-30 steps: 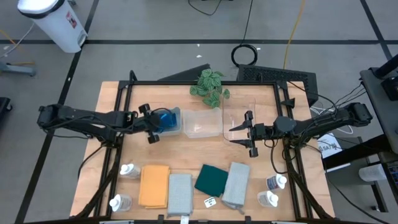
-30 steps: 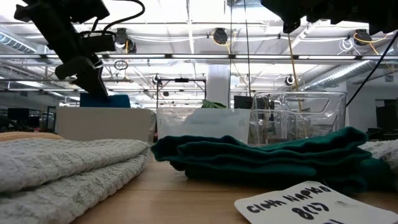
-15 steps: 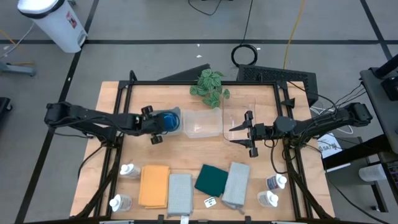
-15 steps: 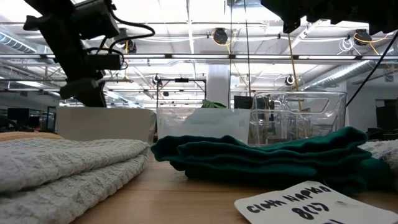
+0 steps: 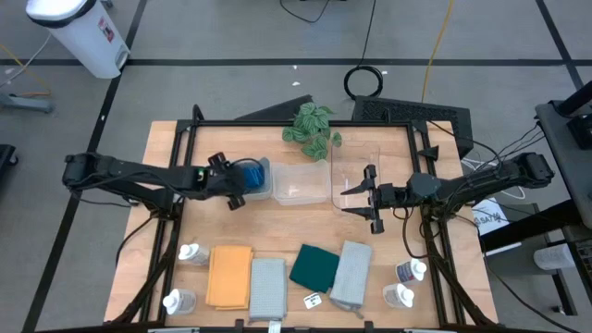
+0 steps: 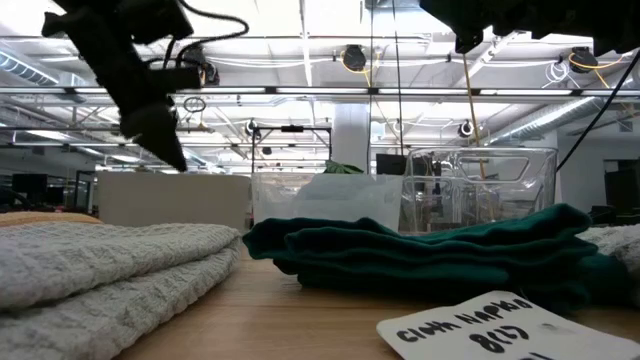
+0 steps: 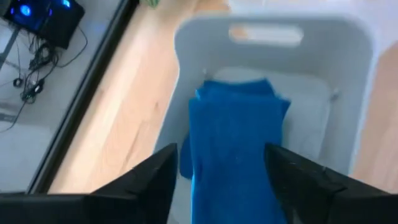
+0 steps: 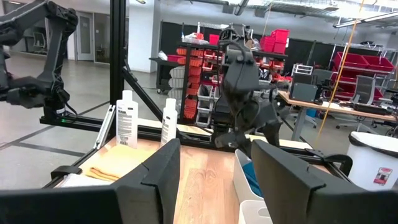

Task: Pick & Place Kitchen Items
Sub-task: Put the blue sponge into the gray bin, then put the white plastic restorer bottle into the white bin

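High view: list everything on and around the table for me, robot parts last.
Folded cloth: blue, stacked in the left bin; count unclear.
Bins: three, clear or whitish, in a row at mid-table.
Plant: one, green, far edge.
Squeeze bottles: four, white, two near each front corner.
Other cloths: four; orange, two pale grey, dark green; along the front edge.
Label card: one, white, front edge.
Waste bin: one, white, on the floor.
Left gripper: open, over the left bin.
Right gripper: open, beside the right bin.
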